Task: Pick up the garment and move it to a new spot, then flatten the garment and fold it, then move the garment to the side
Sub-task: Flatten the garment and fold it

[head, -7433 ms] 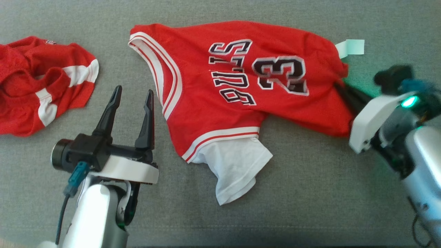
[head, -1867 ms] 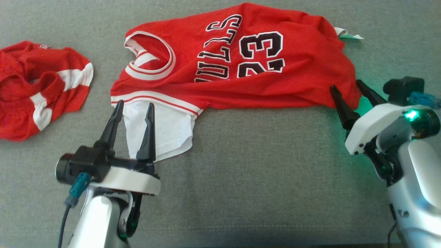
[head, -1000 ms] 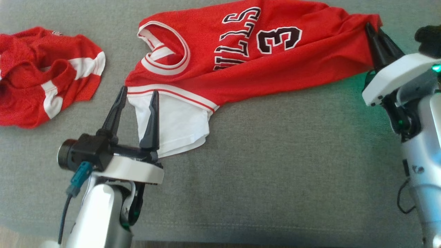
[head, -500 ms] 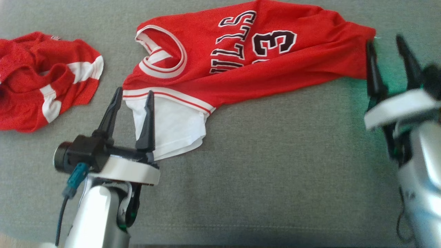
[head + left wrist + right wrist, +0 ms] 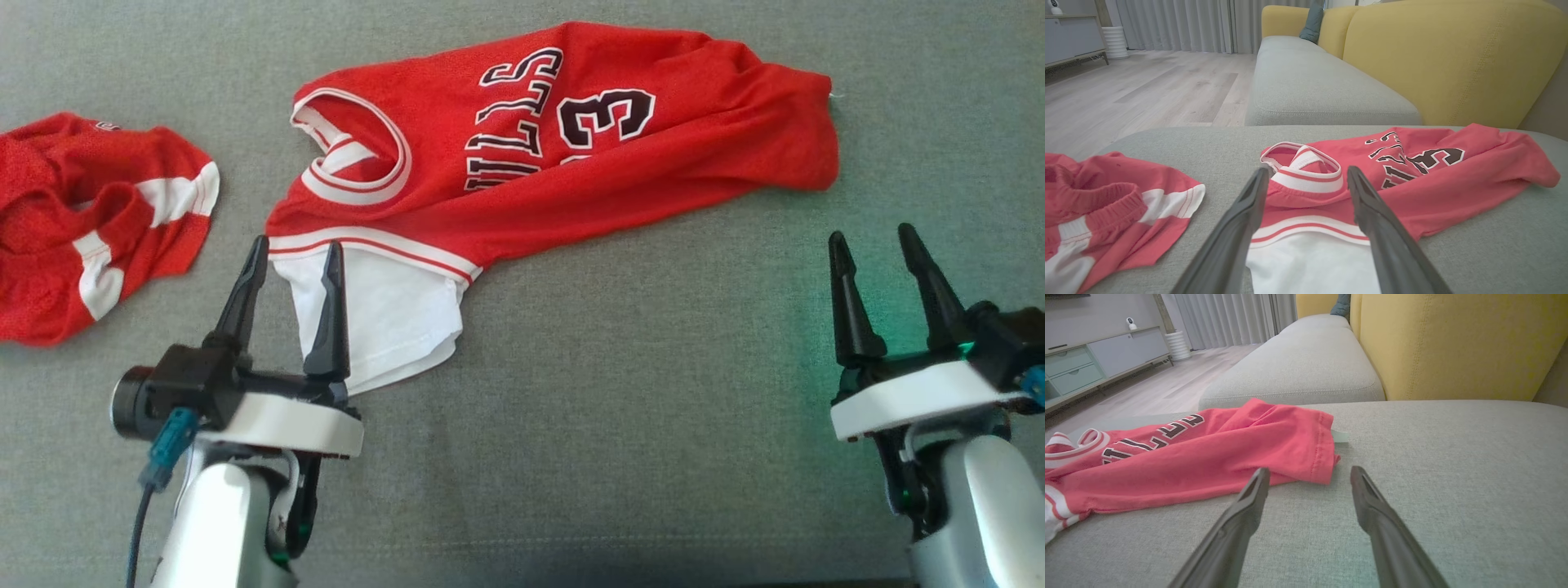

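Red jersey (image 5: 694, 163) found bunched on grey cushion (image 5: 653, 408), left gripper (image 5: 296, 243) poised wide open over white sleeve (image 5: 392, 310), right gripper (image 5: 870, 233) open and empty near hem (image 5: 829, 131), probably both staged to pull it flat.

A grey upholstered seat (image 5: 653, 408) meets a mustard-yellow backrest (image 5: 1453, 61) in a living room, where light wood flooring (image 5: 1147, 90) runs to pale curtains (image 5: 1180, 24) and a low cabinet (image 5: 1106, 355) with drawers.
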Robot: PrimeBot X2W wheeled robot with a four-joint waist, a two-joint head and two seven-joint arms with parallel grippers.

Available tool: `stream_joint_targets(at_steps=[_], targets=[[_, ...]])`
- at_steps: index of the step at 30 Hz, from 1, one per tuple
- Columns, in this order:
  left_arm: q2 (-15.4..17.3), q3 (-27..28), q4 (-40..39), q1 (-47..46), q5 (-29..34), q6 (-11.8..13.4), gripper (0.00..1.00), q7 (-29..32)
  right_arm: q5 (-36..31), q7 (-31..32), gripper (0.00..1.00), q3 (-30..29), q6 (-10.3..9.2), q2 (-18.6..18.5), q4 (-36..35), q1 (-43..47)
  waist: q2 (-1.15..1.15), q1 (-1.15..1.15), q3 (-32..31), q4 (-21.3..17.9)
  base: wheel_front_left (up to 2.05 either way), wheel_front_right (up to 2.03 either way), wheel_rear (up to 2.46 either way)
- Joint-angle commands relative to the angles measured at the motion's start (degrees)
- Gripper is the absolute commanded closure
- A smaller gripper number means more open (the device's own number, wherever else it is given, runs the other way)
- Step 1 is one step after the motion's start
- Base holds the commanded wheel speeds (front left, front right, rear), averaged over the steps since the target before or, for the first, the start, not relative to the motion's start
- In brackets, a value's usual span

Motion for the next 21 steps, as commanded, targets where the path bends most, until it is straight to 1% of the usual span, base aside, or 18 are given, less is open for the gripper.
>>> stream_joint_targets(at_steps=[1, 13, 17, 21], targets=[[0.44, 2.27, -2.08, 0.3, 0.47, 0.26, 0.0, -0.7, -0.47, 0.42, 0.0, 0.58, -0.04, 0.19, -2.89, 0.06, 0.0, 0.0, -0.22, -0.12, 0.0, 0.0, 0.0], [0.37, 2.28, -2.25, 0.38, 0.81, 0.14, 0.0, -0.7, -0.31, 1.91, 0.0, -0.17, -0.04, 0.62, -4.52, 0.65, 0.0, 0.0, -0.24, -0.19, 0.0, 0.0, 0.0], [0.34, 2.15, -2.44, 0.02, 0.94, 0.18, 0.0, -0.7, 0.45, 2.06, 0.0, -0.49, -0.04, -0.12, -2.67, -0.92, 0.0, 0.0, 0.3, -0.05, 0.0, 0.0, 0.0], [0.29, 1.72, -2.68, -0.84, 1.03, 0.01, 0.0, -0.7, 1.49, 2.19, 0.0, -0.24, -0.04, -1.51, 1.26, -4.53, 0.0, 0.0, 1.51, 0.47, 0.0, 0.0, 0.0]])
